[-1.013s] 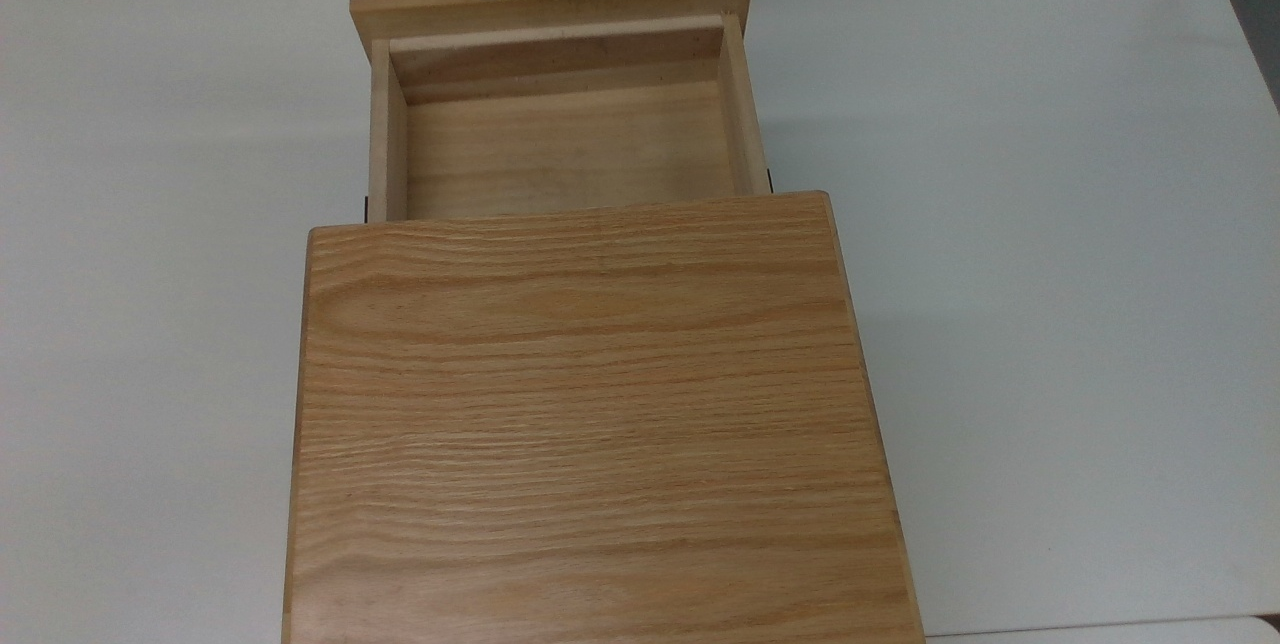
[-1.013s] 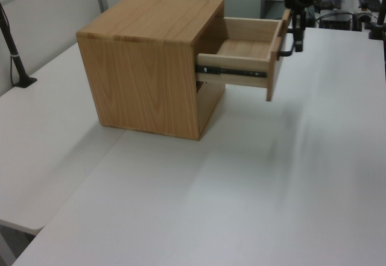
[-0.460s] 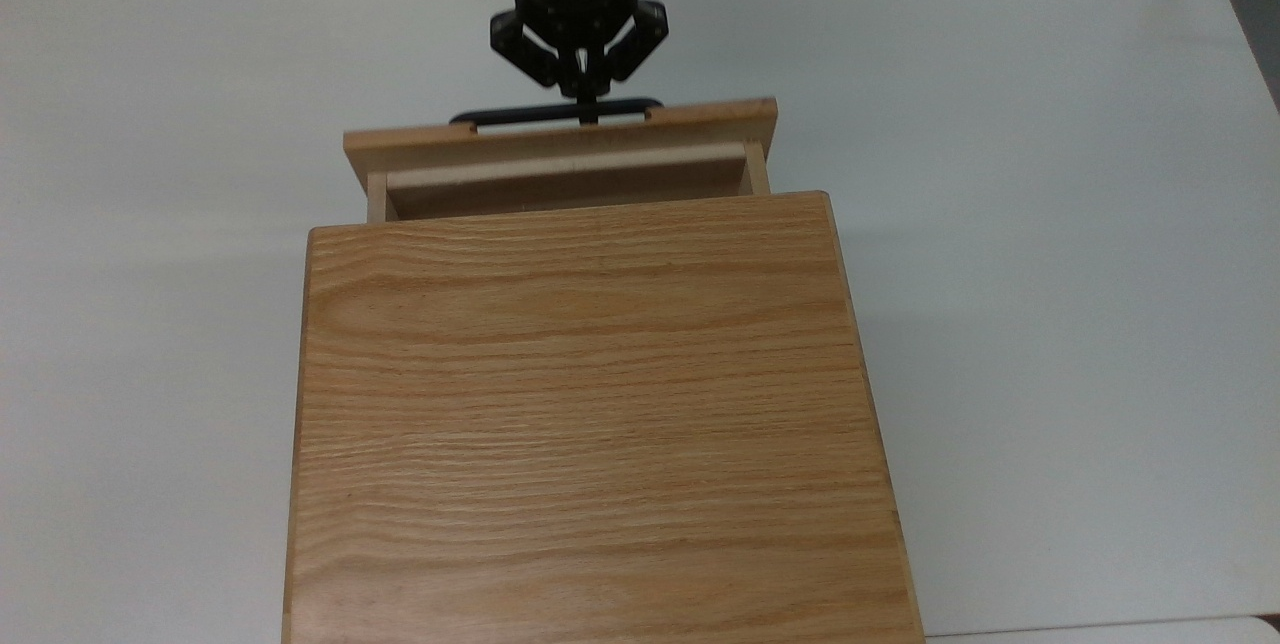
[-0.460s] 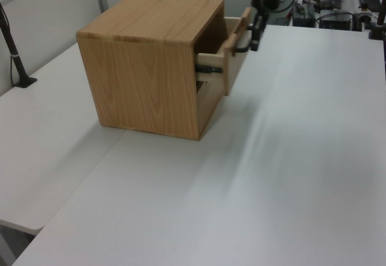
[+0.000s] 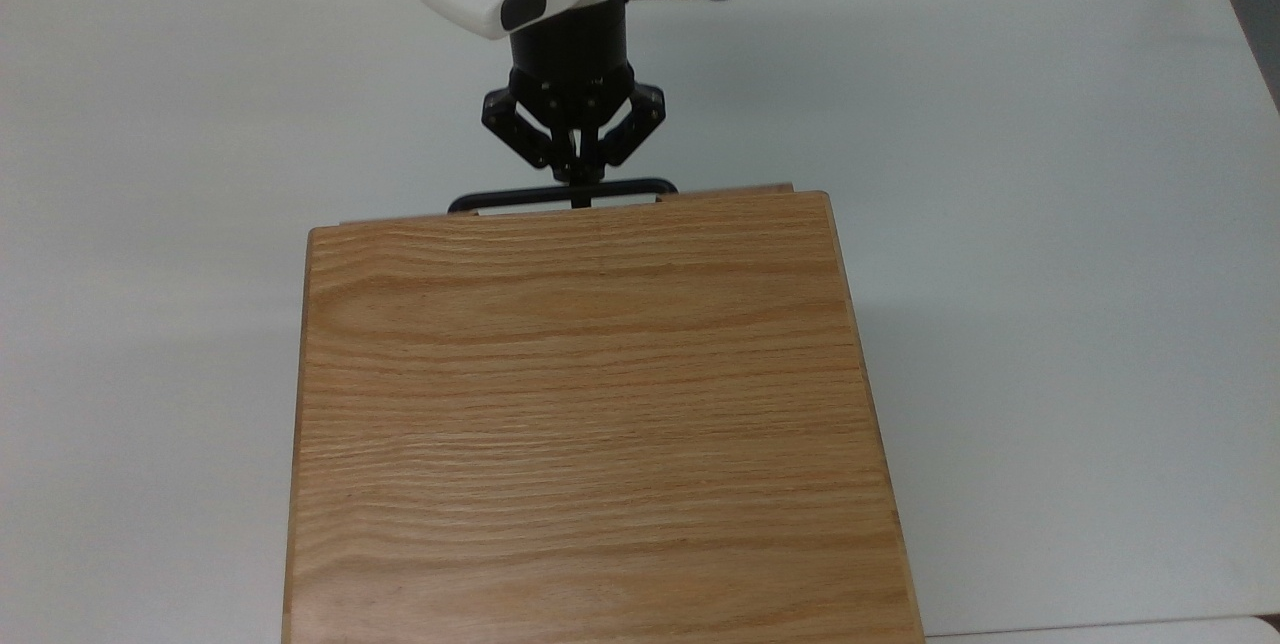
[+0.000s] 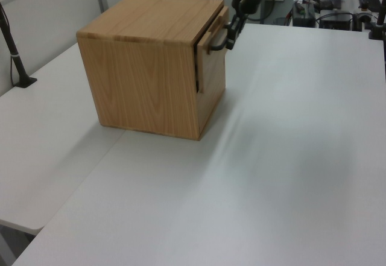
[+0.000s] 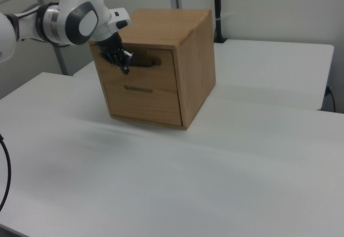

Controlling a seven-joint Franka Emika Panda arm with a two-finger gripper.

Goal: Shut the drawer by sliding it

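The drawer (image 6: 212,67) is the upper one of a light oak cabinet (image 5: 590,404). It sits pushed in almost flush. In the top view a thin strip of its front panel (image 5: 725,191) shows past the cabinet's top edge. In the left view a narrow dark gap remains beside the panel. Its black bar handle (image 5: 500,199) juts out from the front. My gripper (image 5: 578,192) is shut, its joined fingertips pressing against the middle of the handle (image 7: 146,63). In the right view the gripper (image 7: 124,66) sits at the drawer front's (image 7: 156,73) left part.
A lower drawer front with a slim slot (image 7: 138,89) sits under the upper one. The cabinet stands on a white table (image 5: 1050,224), with bare surface on both sides. A black post (image 6: 15,61) rises at the left view's left edge, and equipment clutters the left view's far right.
The drawer slid from wide open into the cabinet, the gripper following against its handle. Its inside, visible a second ago, is now hidden under the cabinet top.
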